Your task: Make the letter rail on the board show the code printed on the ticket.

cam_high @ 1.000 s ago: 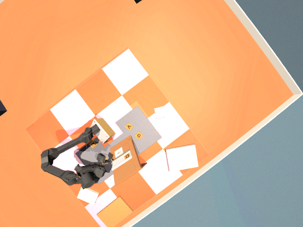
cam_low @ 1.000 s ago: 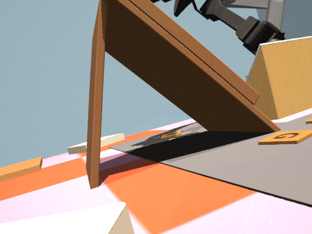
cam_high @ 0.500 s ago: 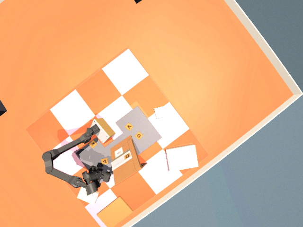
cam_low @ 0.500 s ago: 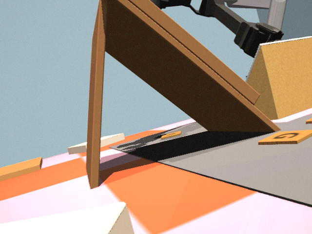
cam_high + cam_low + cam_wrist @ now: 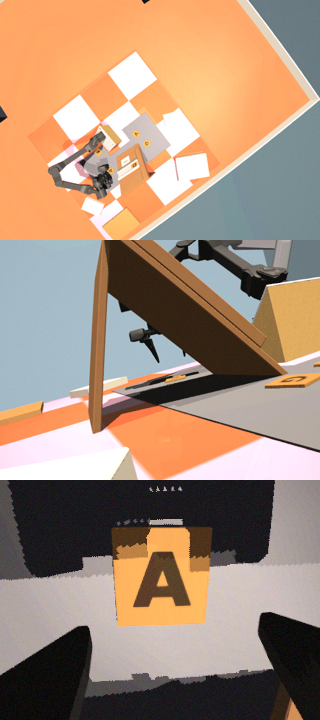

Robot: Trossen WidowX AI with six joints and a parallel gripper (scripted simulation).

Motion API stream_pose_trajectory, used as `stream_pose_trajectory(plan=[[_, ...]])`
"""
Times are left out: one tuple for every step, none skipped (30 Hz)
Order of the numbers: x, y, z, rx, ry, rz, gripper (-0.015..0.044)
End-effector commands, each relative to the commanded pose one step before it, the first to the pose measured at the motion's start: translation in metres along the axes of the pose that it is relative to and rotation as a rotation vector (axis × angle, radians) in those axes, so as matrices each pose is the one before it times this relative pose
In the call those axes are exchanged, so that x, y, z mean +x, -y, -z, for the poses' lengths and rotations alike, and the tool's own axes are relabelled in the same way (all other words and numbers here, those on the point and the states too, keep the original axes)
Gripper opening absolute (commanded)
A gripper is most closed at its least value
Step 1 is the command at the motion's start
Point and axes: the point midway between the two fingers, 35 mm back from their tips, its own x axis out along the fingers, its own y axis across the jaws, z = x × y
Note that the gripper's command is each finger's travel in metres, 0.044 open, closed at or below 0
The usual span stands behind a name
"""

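Observation:
My gripper [image 5: 171, 359] [image 5: 177, 629] is open and empty, above and slightly to one side of the A tile [image 5: 110, 170] [image 5: 175, 378] [image 5: 162, 580], which lies flat on the grey mat [image 5: 157, 134] [image 5: 232, 405]. The fingertips stand wider than the tile. The tilted brown board [image 5: 133, 182] [image 5: 168, 296] carries a pale rail [image 5: 124, 174] with the D tile [image 5: 134, 164] in it, toward its upper right in the top view. The ticket [image 5: 125, 160] is too small to read. The V tile [image 5: 136, 133], G tile [image 5: 146, 143] [image 5: 292, 380] and a Z or N tile [image 5: 98, 152] lie on the mat.
A wedge-shaped block [image 5: 111, 136] [image 5: 297, 322] stands beside the arm's elbow side of the board. A small white block [image 5: 93, 206], an orange slab [image 5: 121, 220] and a large white box [image 5: 192, 165] stand around the board. The board's rear leg [image 5: 96, 356] reaches the counter.

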Motion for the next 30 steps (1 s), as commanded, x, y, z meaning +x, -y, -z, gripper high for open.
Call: stream_pose_trajectory(plan=[[0.00238, 0.00104, -0.00212, 0.0431, 0.00617, 0.00292, 0.034], [0.0, 0.0, 0.0, 0.0, 0.0, 0.0, 0.034], [0.0, 0.0, 0.0, 0.0, 0.0, 0.0, 0.034], [0.0, 0.0, 0.0, 0.0, 0.0, 0.0, 0.034], [0.0, 0.0, 0.0, 0.0, 0.0, 0.0, 0.034], [0.00136, -0.00008, 0.00005, 0.0, -0.00004, 0.00004, 0.034], [0.0029, -0.00016, 0.00008, 0.0, -0.00005, 0.00006, 0.034], [0.00375, -0.00017, 0.00006, 0.0, -0.00001, 0.00004, 0.034], [0.00489, -0.00019, 0.00001, 0.0, 0.00007, -0.00002, 0.034], [0.00635, -0.00018, -0.0001, 0.0, 0.00026, -0.00014, 0.034], [0.00554, -0.00011, -0.00021, -0.0001, 0.00037, -0.00022, 0.034], [0.00437, -0.00013, -0.00026, -0.0001, 0.0004, -0.00025, 0.034], [0.00285, -0.00022, -0.00026, -0.0001, 0.00032, -0.0002, 0.034], [0.001, -0.00031, -0.00018, 0.0, 0.00013, -0.00009, 0.034], [0.0, -0.00021, -0.00007, 0.0, 0.0, -0.00001, 0.034], [0.0, -0.00016, -0.00005, 0.0, 0.0, -0.00001, 0.034], [0.0, -0.00036, -0.00009, 0.0, 0.0, -0.00002, 0.034], [0.0, 0.0, 0.0, 0.0, 0.0, 0.0, 0.034], [0.0, 0.0, 0.0, 0.0, 0.0, 0.0, 0.034], [0.0, 0.0, 0.0, 0.0, 0.0, 0.0, 0.034], [0.0, 0.0, 0.0, 0.0, 0.0, 0.0, 0.034], [0.0, 0.0, 0.0, 0.0, 0.0, 0.0, 0.034], [0.00026, -0.00001, 0.0, 0.0, 0.0, 0.0, 0.034], [0.00054, -0.00001, 0.00001, 0.0, 0.0, 0.00001, 0.034], [0.00076, -0.00001, 0.00001, 0.0, 0.00001, 0.00001, 0.034], [0.00099, -0.00002, 0.00001, 0.0, 0.00001, 0.00001, 0.034], [0.00124, -0.00002, 0.00001, 0.0, 0.00002, 0.0, 0.034], [0.00148, -0.00001, 0.00001, 0.0, 0.00003, 0.0, 0.034], [0.00162, -0.00001, 0.0, 0.0, 0.00005, -0.00001, 0.034], [0.00165, 0.0, 0.0, 0.0, 0.00006, -0.00002, 0.034]])
